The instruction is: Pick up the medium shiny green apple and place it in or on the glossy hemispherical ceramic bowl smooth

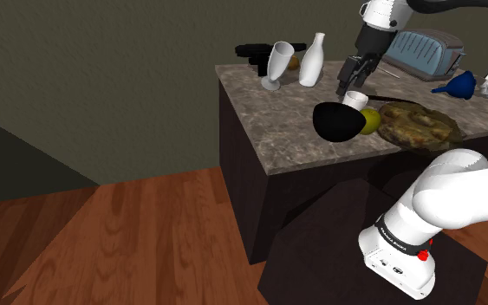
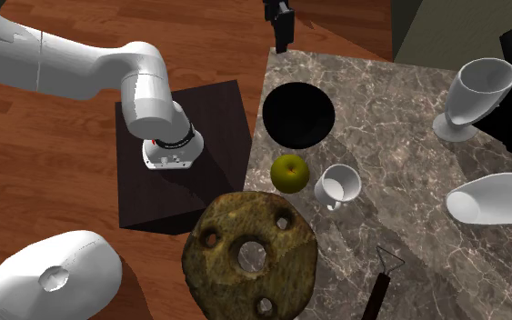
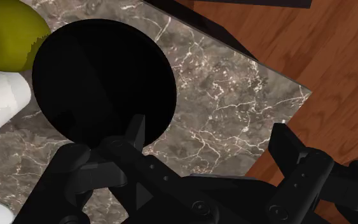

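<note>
white mug [image 2: 337, 186], goblet [image 2: 477, 93], vase [image 2: 499, 200]

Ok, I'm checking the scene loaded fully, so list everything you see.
bowl: one, black, near counter corner
apple: one, green, beside bowl
mug: one, white, beside apple
goblet: one, white, counter
vase: one, white, near goblet
holed slab: one, brown, beside apple
tool: one, dark handle, behind holed slab
funnel: one, blue, counter
appliance: one, grey-blue, behind funnel
counter: one, grey marble
stand: one, dark, on floor
arm: one, white, on stand
gripper: one, black, open, over counter
</note>
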